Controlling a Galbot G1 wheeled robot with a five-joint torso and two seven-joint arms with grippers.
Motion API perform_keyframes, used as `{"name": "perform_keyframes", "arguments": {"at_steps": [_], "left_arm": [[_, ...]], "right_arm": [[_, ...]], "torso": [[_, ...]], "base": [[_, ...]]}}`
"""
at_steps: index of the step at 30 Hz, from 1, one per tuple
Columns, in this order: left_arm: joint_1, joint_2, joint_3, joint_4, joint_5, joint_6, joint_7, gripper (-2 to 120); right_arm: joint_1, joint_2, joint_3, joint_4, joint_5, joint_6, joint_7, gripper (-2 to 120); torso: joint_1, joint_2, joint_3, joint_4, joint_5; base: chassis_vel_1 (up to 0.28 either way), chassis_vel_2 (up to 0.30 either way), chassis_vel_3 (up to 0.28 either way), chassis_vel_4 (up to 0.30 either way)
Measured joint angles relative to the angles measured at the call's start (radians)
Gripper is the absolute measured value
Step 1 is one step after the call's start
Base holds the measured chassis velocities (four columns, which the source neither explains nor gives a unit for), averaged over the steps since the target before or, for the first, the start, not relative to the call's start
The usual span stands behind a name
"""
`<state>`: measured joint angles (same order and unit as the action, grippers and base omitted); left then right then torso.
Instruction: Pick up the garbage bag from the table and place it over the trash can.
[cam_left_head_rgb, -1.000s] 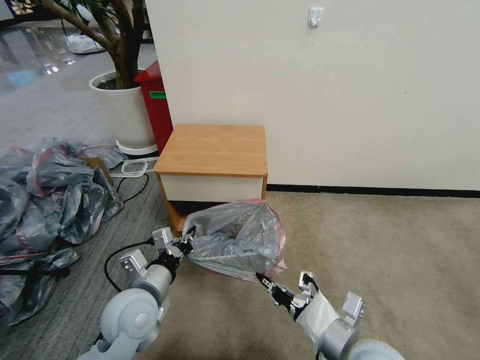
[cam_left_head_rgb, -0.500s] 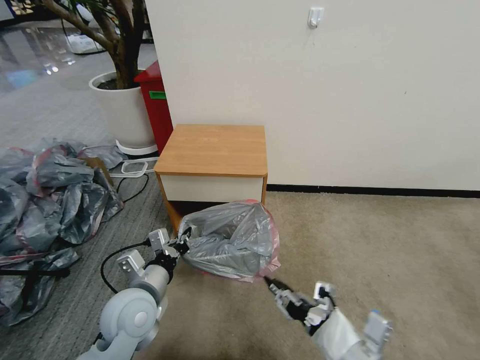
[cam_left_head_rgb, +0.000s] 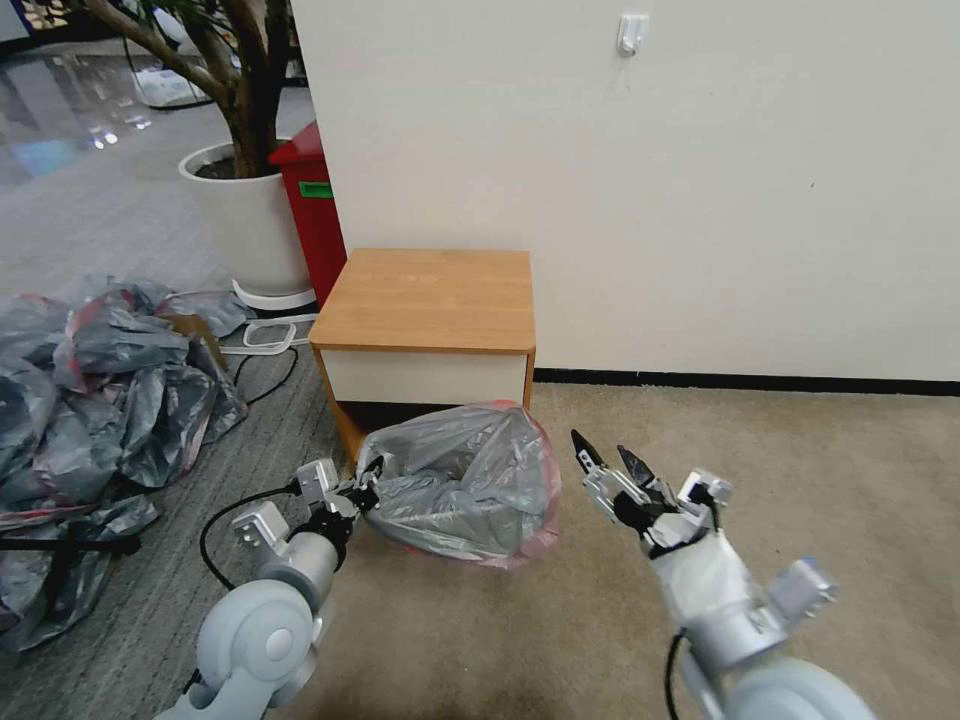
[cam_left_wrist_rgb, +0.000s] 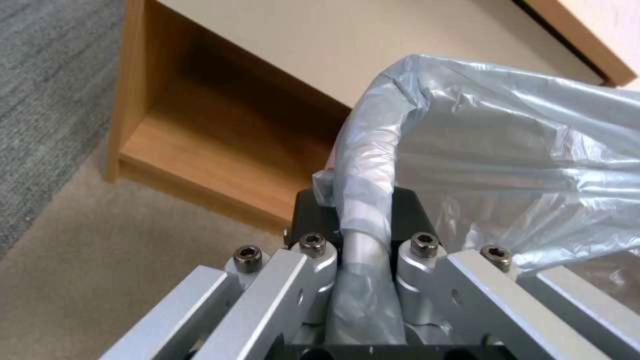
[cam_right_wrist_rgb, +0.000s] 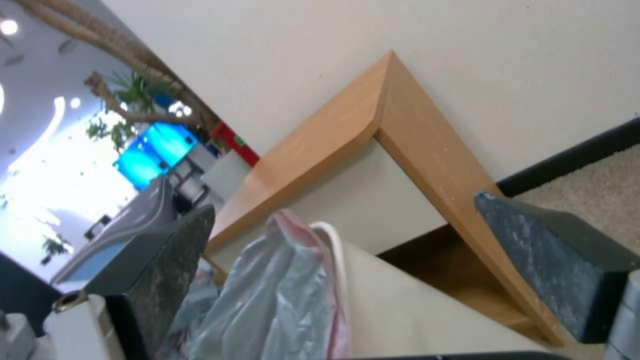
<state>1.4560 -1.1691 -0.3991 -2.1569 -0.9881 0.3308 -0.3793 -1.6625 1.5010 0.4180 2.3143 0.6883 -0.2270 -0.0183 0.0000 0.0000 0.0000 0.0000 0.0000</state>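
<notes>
Right gripper (cam_left_head_rgb: 608, 460) has let go and swung up beside the garbage bag (cam_left_head_rgb: 465, 480), jaws wide | left gripper (cam_left_head_rgb: 365, 495) clamps bag rim | bag drapes the trash can (cam_right_wrist_rgb: 400, 310) before the table (cam_left_head_rgb: 430, 300): nearly fitted.

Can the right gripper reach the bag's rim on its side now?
Probably yes: the right gripper is open beside the garbage bag, nothing between them; the left gripper grips the opposite rim.

Glossy thin plastic garbage bag (cam_left_head_rgb: 460, 480); matt smooth wooden table (cam_left_head_rgb: 430, 298).
</notes>
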Motion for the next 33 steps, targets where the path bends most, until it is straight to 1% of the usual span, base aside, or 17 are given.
{"name": "perform_keyframes", "arguments": {"at_steps": [1, 2, 6, 12, 15, 16, 17, 21, 22, 25, 27, 28, 29, 30, 33], "left_arm": [[0.000, -0.002, 0.004, -0.002, 0.000, 0.000, 0.000, 7], [0.000, -0.002, 0.004, -0.002, 0.000, 0.000, 0.000, 7], [-0.004, -0.006, 0.015, -0.003, 0.000, 0.001, -0.003, 7], [-0.013, -0.010, 0.025, -0.003, 0.000, 0.001, -0.005, 7], [-0.016, -0.015, 0.032, -0.003, -0.001, 0.002, -0.006, 7], [-0.017, -0.017, 0.035, -0.003, -0.001, 0.002, -0.006, 7], [-0.017, -0.017, 0.035, -0.003, -0.001, 0.002, -0.006, 7], [-0.017, -0.023, 0.040, -0.002, -0.002, 0.003, -0.007, 7], [-0.017, -0.023, 0.040, -0.002, -0.002, 0.003, -0.007, 7], [-0.023, -0.024, 0.041, 0.004, -0.002, 0.005, -0.007, 7], [-0.024, -0.024, 0.041, 0.004, -0.002, 0.005, -0.007, 7], [-0.026, -0.024, 0.041, 0.006, -0.002, 0.006, -0.007, 7], [-0.027, -0.024, 0.041, 0.006, -0.002, 0.006, -0.007, 7], [-0.027, -0.024, 0.041, 0.006, -0.002, 0.006, -0.007, 7], [-0.027, -0.029, 0.045, 0.006, -0.002, 0.007, -0.007, 7]], "right_arm": [[0.008, 0.030, -0.009, -0.021, -0.028, 0.014, -0.011, 100], [0.008, 0.030, -0.009, -0.021, -0.028, 0.014, -0.011, 100], [0.017, 0.102, -0.031, -0.066, -0.104, 0.051, -0.037, 100], [0.018, 0.113, -0.051, -0.098, -0.140, 0.079, -0.042, 98], [0.017, 0.112, -0.053, -0.108, -0.139, 0.084, -0.042, 90], [0.016, 0.111, -0.052, -0.111, -0.137, 0.090, -0.041, 85], [0.016, 0.111, -0.052, -0.111, -0.137, 0.090, -0.041, 85], [0.016, 0.110, -0.046, -0.113, -0.126, 0.097, -0.038, 68], [0.016, 0.110, -0.046, -0.113, -0.126, 0.097, -0.038, 68], [0.014, 0.109, -0.045, -0.113, -0.105, 0.087, -0.038, 52], [0.014, 0.109, -0.044, -0.113, -0.103, 0.087, -0.038, 50], [0.014, 0.108, -0.044, -0.113, -0.099, 0.086, -0.038, 41], [0.014, 0.108, -0.044, -0.114, -0.098, 0.085, -0.038, 37], [0.014, 0.108, -0.044, -0.114, -0.098, 0.085, -0.038, 37], [0.014, 0.108, -0.046, -0.117, -0.098, 0.083, -0.037, 24]], "torso": [[0.000, 0.000, 0.000, 0.0000, -0.0001], [0.000, 0.000, 0.000, 0.0000, -0.0001], [0.000, 0.000, 0.000, 0.0000, -0.0001], [0.000, 0.000, 0.000, 0.0000, 0.0000], [0.000, 0.000, 0.000, 0.0000, 0.0000], [0.000, 0.000, 0.000, 0.0000, 0.0000], [0.000, 0.000, 0.000, 0.0000, 0.0000], [0.000, 0.000, 0.000, 0.0000, 0.0000], [0.000, 0.000, 0.000, 0.0000, 0.0000], [0.000, 0.000, 0.000, 0.0000, 0.0000], [0.000, 0.000, 0.000, 0.0000, 0.0000], [0.000, 0.000, 0.000, 0.0000, 0.0001], [0.000, 0.000, 0.000, 0.0000, 0.0000], [0.000, 0.000, 0.000, 0.0000, 0.0000], [0.000, 0.000, 0.000, 0.0000, 0.0001]], "base": [[0.000, 0.000, 0.000, 0.000], [0.000, 0.000, 0.000, 0.000], [0.000, 0.000, 0.000, 0.000], [0.000, 0.000, 0.000, 0.000], [0.000, 0.000, 0.000, 0.000], [0.000, 0.000, 0.000, 0.000], [0.000, 0.000, 0.000, 0.000], [0.000, 0.000, 0.000, 0.000], [0.000, 0.000, 0.000, 0.000], [0.000, 0.000, 0.000, 0.000], [0.000, 0.000, 0.000, 0.000], [0.000, 0.000, 0.000, 0.000], [0.000, 0.000, 0.000, 0.000], [0.000, 0.000, 0.000, 0.000], [0.000, 0.000, 0.000, 0.000]]}}
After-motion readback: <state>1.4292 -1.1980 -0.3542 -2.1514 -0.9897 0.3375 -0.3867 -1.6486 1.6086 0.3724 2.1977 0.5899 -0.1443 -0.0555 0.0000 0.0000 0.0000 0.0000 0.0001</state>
